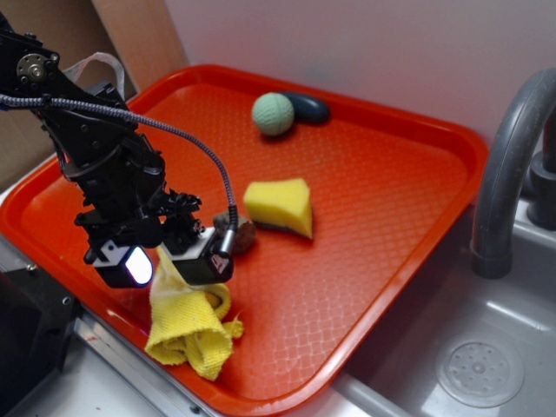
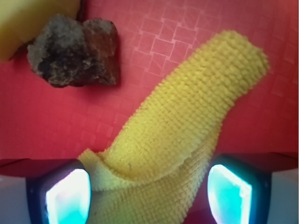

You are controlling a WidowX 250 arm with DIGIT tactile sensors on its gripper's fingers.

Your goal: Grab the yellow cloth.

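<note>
Not yet held by the gripper (image 1: 165, 265), the yellow cloth (image 1: 189, 326) sits at the near-left corner of the orange tray (image 1: 382, 208): its top fold runs up between the fingers (image 2: 67, 196) and the bulk lies bunched on the tray floor by the near rim. In the wrist view the cloth fills the gap between both lit pads, but the fingers are still open; grasp reads as not yet made, lift not begun, and most of the fabric is on the tray. Left to do, as a judgement: close on it and raise it clear. Tray rim and the sink edge sit just beside the cloth on the near side, so little margin there. A brown rock-like lump (image 2: 74, 51) lies near, behind the gripper, with the yellow sponge wedge (image 1: 280, 207) just past it. Green ball (image 1: 273, 114) and dark object (image 1: 306, 107) are side by side at the far rim. Faucet (image 1: 512, 165) is off right. Room is open straight up.
</note>
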